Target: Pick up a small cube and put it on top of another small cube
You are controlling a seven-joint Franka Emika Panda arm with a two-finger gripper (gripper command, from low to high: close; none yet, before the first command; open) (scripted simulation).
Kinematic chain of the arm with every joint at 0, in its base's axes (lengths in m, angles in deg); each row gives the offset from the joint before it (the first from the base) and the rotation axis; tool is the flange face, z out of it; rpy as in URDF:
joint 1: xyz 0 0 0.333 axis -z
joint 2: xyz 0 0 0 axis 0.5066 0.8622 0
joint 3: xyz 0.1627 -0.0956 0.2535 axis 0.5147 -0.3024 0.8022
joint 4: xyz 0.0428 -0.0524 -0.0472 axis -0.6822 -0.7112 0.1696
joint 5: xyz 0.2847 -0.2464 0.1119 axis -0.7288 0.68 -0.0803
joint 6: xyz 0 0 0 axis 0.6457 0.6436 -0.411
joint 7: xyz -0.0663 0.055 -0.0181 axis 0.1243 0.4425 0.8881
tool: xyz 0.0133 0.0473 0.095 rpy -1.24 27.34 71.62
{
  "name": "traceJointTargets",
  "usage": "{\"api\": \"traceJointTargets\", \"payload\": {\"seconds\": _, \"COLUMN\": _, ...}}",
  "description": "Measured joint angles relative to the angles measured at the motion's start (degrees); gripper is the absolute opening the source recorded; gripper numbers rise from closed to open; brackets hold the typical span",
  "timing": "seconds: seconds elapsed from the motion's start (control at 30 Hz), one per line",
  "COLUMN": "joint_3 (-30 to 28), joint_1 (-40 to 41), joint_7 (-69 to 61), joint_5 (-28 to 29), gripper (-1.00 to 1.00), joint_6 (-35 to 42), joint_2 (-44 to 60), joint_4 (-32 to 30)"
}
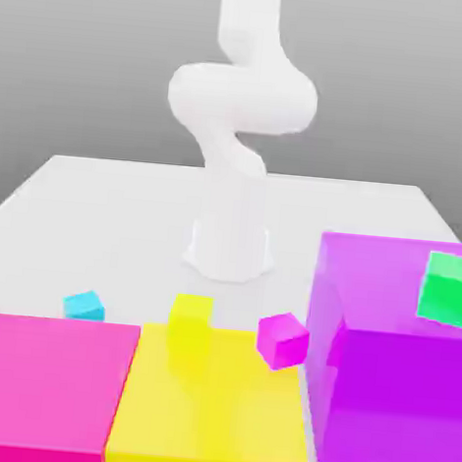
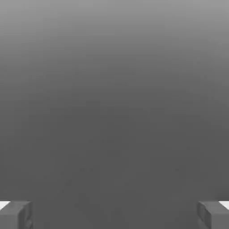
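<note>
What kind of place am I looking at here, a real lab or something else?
Most likely a computer simulation, not a real room: a smooth white robot arm stands on a plain white table against a blank grey backdrop, among flat-coloured blocks like the big translucent purple block and small cyan cube.

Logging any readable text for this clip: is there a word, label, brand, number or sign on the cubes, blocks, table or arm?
None: no text or sign is readable.
The small cyan cube, small yellow cube, small magenta cube and green cube have plain faces.
The big blocks, white arm and table are unmarked too.
</note>
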Motion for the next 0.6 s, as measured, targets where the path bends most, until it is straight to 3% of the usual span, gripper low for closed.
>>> {"api": "traceJointTargets", "payload": {"seconds": 0.6, "joint_3": 2.11, "joint_1": 20.63, "joint_7": 40.61, "joint_5": -4.61, "gripper": 0.00, "joint_6": -14.17, "joint_2": 17.90, "joint_4": -16.02}}
